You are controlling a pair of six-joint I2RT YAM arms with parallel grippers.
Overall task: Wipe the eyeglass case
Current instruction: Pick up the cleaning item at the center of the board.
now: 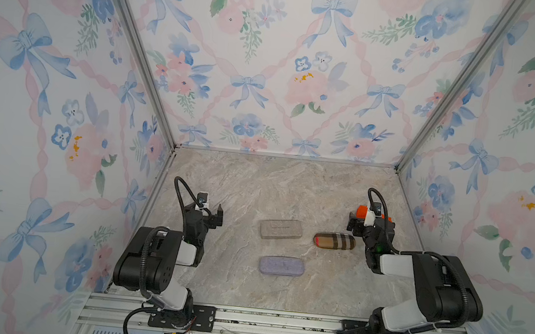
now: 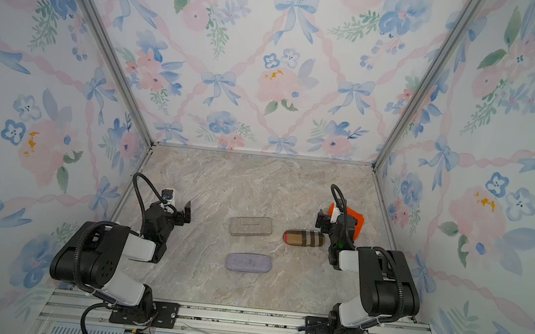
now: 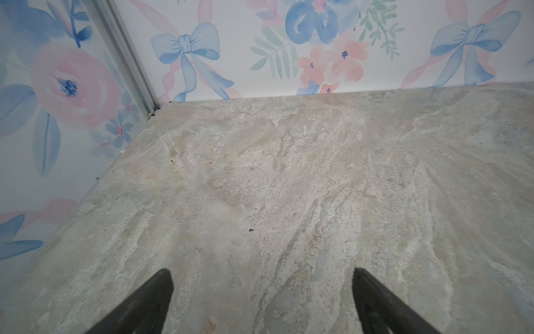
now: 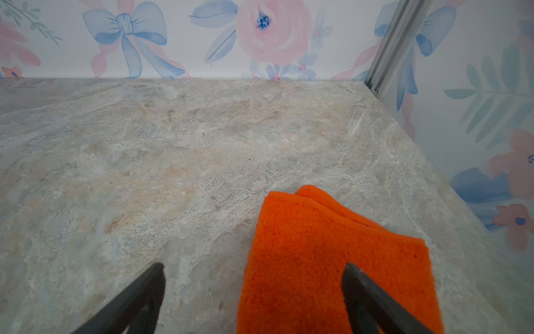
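Nearest to the camera an aluminium rail [image 1: 278,321] is seen, on which both arms are bolted. Beyond it, three eyeglass cases are carried by the marble-patterned worktop [image 1: 257,187]: a purple case [image 1: 281,266] closest to the rail, a grey case [image 1: 281,229] behind it, and a checked brown case [image 1: 334,241] near the grey one, on the side of the right arm. All three lie flat and closed, apart from each other, and none is touched. Which of them is meant by the task cannot be told.

An orange cloth [image 4: 332,260] is laid on the worktop at the right side, behind the checked brown case; in both top views it is mostly hidden by the arm. The right end effector [image 4: 254,271] hangs over it with the jaws spread wide and nothing between them. In the right wrist view one finger is placed over the cloth and the other over bare worktop, so only the cloth's edge falls between them. The left end effector [image 3: 261,277] is also spread wide and empty, over bare worktop and well apart from the cases.

It is judged that the task is at its very beginning: the cloth must first be taken, and no wiping has been done. For the next move the right end effector should be shifted a little toward the cloth, lowered until a fold is caught, and then closed. After that the cloth can be carried to a case, which may need to be held steady by the left arm.
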